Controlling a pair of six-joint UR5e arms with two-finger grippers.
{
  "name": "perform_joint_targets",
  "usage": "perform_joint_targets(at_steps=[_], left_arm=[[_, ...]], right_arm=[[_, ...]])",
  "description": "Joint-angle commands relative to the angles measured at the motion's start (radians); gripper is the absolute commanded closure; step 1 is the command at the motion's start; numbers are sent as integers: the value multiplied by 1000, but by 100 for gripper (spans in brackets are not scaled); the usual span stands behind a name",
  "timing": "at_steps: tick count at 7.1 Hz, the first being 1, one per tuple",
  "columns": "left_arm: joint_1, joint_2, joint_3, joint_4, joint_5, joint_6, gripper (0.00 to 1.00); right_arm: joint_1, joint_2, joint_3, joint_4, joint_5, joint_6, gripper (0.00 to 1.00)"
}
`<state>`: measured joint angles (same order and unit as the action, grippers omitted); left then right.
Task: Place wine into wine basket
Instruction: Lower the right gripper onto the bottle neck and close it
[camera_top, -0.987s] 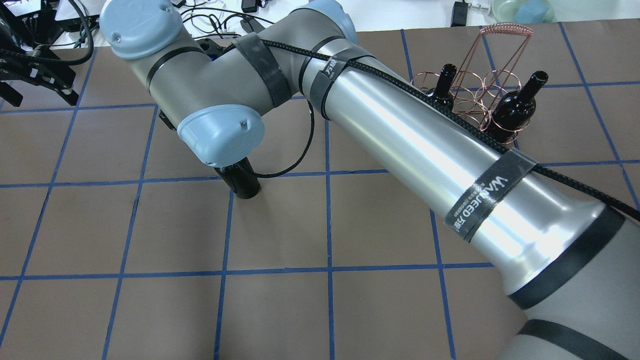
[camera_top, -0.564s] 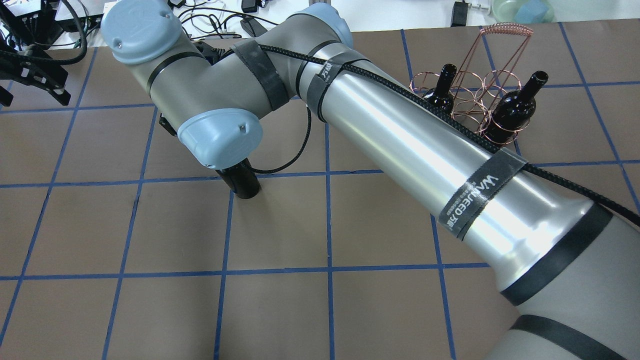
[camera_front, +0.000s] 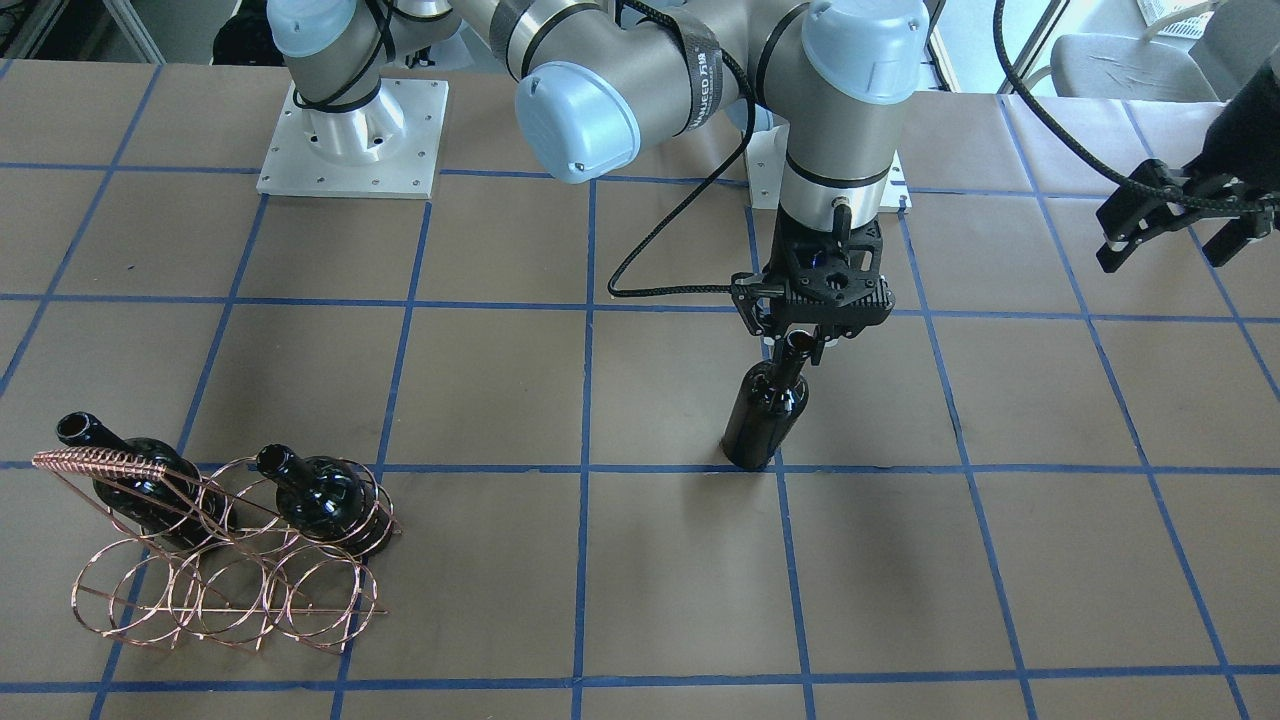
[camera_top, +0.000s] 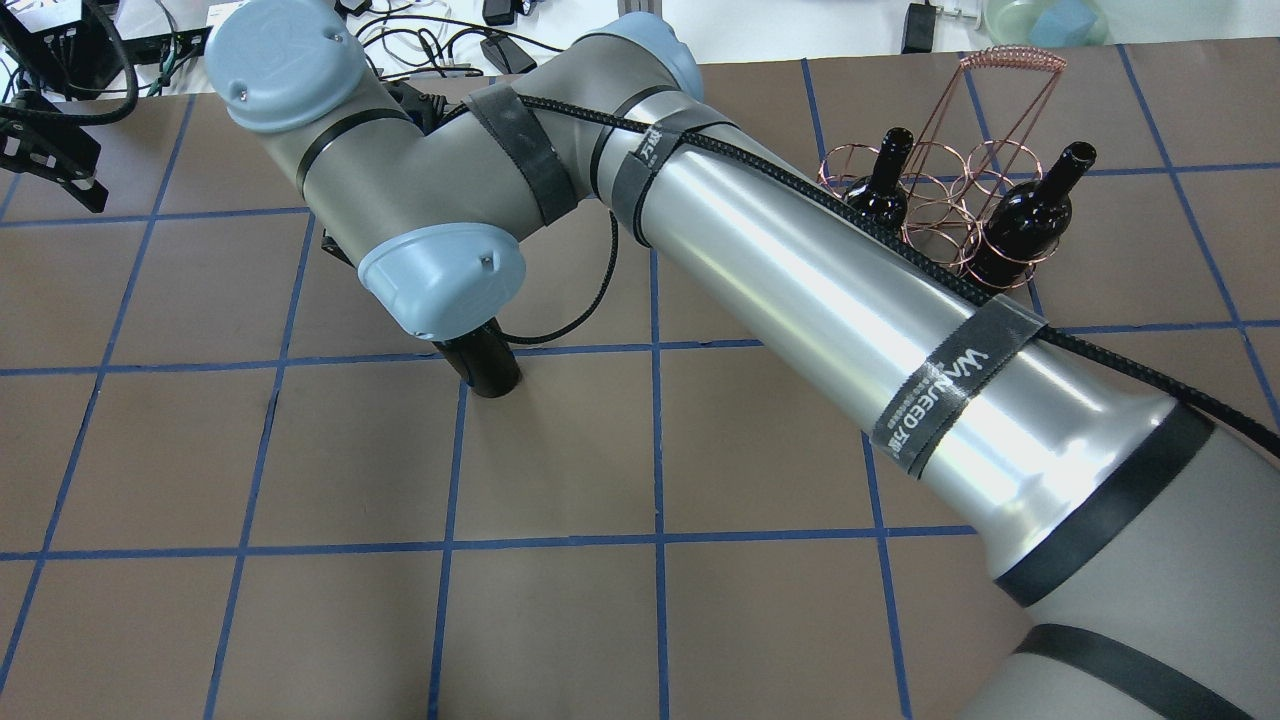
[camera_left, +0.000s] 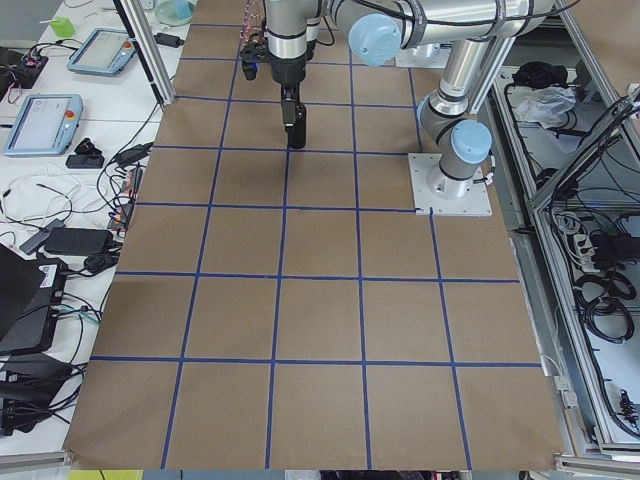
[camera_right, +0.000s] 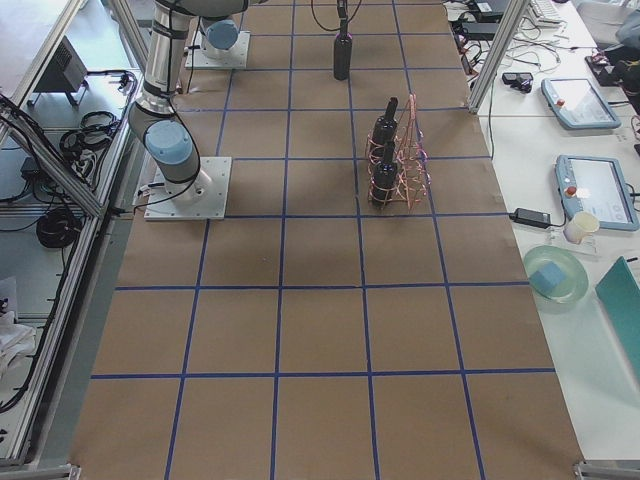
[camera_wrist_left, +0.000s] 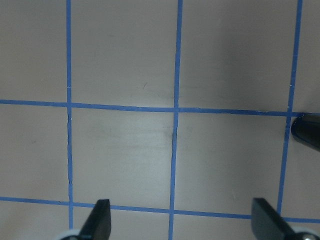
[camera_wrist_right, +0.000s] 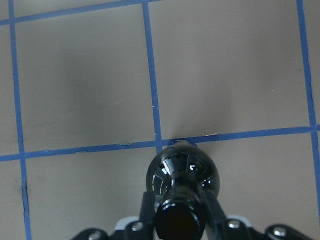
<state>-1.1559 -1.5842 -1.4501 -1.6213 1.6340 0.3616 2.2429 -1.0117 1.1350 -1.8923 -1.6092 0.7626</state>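
Note:
A glossy black wine bottle (camera_front: 765, 420) stands upright on the brown paper near the table's middle, on a blue tape line. It also shows in the overhead view (camera_top: 492, 372) and the right wrist view (camera_wrist_right: 182, 172). My right gripper (camera_front: 800, 342) reaches across from above and is closing on the bottle's neck, a finger (camera_wrist_right: 147, 210) on each side. My left gripper (camera_front: 1180, 225) is open and empty, high at the table's far left edge (camera_top: 55, 160). The copper wire wine basket (camera_front: 100, 462) stands at the right end (camera_top: 1010, 58).
Two more black bottles (camera_top: 885, 190) (camera_top: 1035, 215) stand in the basket's rings nearest the robot. My right upper arm (camera_top: 850, 300) crosses the overhead view and hides part of the table. Cables and devices lie beyond the table's far edge (camera_top: 450, 30).
My left gripper has drawn away to the left, toward the table's edge. My right arm has shifted slightly. The bottle stands where it was.

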Motion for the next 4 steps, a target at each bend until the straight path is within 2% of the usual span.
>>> perform_joint_targets(at_steps=[1, 4], left_arm=[[16, 9, 0, 1, 13, -4, 0], [22, 16, 5, 5, 101, -19, 0]], right_arm=[[0, -1, 2, -1, 0, -3, 68], [-6, -25, 6, 10, 0, -20, 72]])
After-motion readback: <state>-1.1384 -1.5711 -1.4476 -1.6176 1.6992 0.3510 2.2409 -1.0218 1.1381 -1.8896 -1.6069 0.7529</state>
